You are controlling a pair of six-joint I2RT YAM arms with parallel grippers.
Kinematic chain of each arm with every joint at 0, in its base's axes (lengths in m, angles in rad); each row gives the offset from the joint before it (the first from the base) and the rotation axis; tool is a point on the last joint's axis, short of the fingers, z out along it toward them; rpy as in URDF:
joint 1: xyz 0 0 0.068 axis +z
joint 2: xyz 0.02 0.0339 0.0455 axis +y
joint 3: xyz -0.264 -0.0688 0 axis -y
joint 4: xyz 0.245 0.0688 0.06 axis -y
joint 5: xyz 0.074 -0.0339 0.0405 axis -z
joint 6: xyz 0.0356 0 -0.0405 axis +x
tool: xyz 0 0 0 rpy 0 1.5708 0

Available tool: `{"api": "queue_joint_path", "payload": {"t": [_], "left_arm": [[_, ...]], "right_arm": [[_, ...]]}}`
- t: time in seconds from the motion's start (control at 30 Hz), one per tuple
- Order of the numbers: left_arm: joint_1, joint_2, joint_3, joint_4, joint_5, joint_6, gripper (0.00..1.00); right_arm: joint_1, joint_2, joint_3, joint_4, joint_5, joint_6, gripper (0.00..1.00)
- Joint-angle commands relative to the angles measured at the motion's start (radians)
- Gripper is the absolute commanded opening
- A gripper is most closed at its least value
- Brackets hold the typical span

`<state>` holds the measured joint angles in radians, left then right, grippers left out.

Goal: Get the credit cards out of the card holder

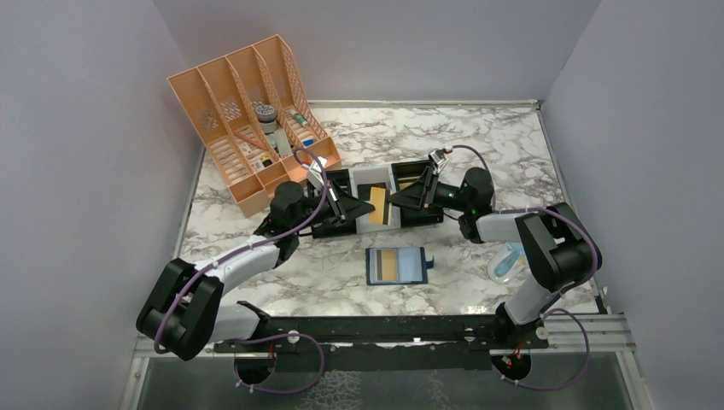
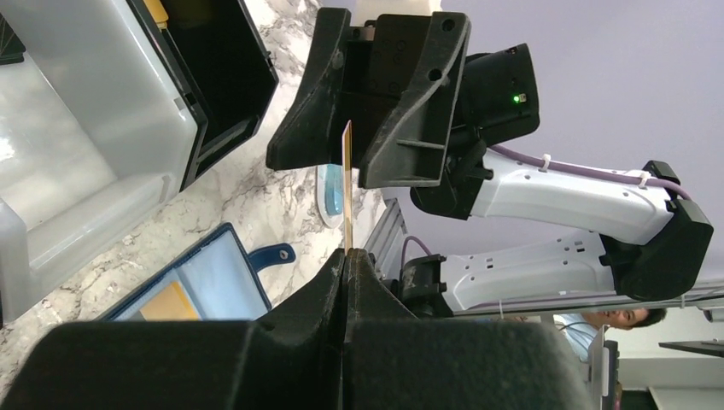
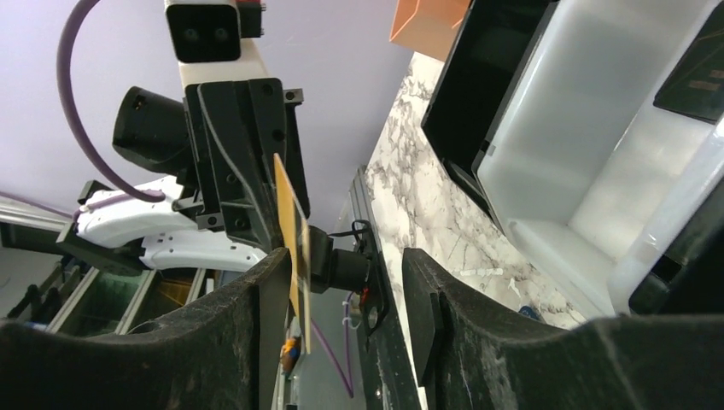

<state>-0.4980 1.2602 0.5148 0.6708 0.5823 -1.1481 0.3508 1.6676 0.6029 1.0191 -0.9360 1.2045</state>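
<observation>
The left gripper (image 2: 346,254) is clamped on the bottom edge of a gold card (image 2: 347,184), holding it on edge in the air. Just beyond it the right gripper (image 3: 346,273) faces it with its fingers spread wide, one either side of the card. From the right wrist the card lies close along one finger, and I cannot tell whether they touch. This looks like a hand-over between the arms above the trays, with only the left arm carrying the card. If so, the next move calls for the right fingers to close squarely on the flat faces before the left lets go, as a thin card held by its edge could slip or twist. Nearest the arm bases, the card holder (image 1: 411,266) lies unfolded on the marble table (image 1: 478,149), strap tab to the right. A second gold-tan card (image 1: 388,266) sits in its pocket, so the task is judged part done. Farther back, under the grippers, are a white tray (image 2: 94,111), with a dark flat rectangle on its floor, and a black tray (image 2: 218,77) beside it with something yellow at its far end. Farthest off, the orange rack (image 1: 189,101) holds small items I cannot name.
</observation>
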Motion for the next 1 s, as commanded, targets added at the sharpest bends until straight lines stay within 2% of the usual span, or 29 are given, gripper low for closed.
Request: {"api": "queue_joint_path", "payload": {"t": [0.0,0.17,0.23,0.33,0.4,0.53,0.73,0.87,0.97], "left_arm": [[0.012,0.018,0.032,0.048,0.049,0.017,0.0],[0.015,0.04,0.04,0.066,0.059,0.007,0.0],[0.014,0.045,0.036,0.085,0.057,-0.008,0.0],[0.015,0.039,0.031,0.11,0.063,-0.031,0.0],[0.015,0.023,0.022,0.115,0.065,-0.037,0.0],[0.015,0.001,0.019,0.119,0.057,-0.035,0.0],[0.015,-0.025,0.016,0.143,0.07,-0.064,0.0],[0.014,-0.056,-0.003,0.145,0.053,-0.06,0.0],[0.015,-0.045,0.0,0.147,0.058,-0.068,0.0]], "right_arm": [[-0.001,-0.024,0.04,-0.016,-0.058,-0.041,0.51],[-0.002,-0.094,0.052,-0.163,-0.046,-0.128,0.5],[0.0,-0.134,0.057,-0.253,0.0,-0.207,0.38],[0.021,-0.264,0.077,-0.546,0.193,-0.382,0.42],[0.022,-0.31,0.084,-0.64,0.234,-0.419,0.46],[0.022,-0.303,0.096,-0.64,0.135,-0.42,0.49],[0.025,-0.23,0.018,-0.303,-0.04,-0.197,0.5],[0.028,-0.242,0.02,-0.311,-0.057,-0.216,0.5],[0.029,-0.23,0.026,-0.283,-0.078,-0.182,0.45]]}}
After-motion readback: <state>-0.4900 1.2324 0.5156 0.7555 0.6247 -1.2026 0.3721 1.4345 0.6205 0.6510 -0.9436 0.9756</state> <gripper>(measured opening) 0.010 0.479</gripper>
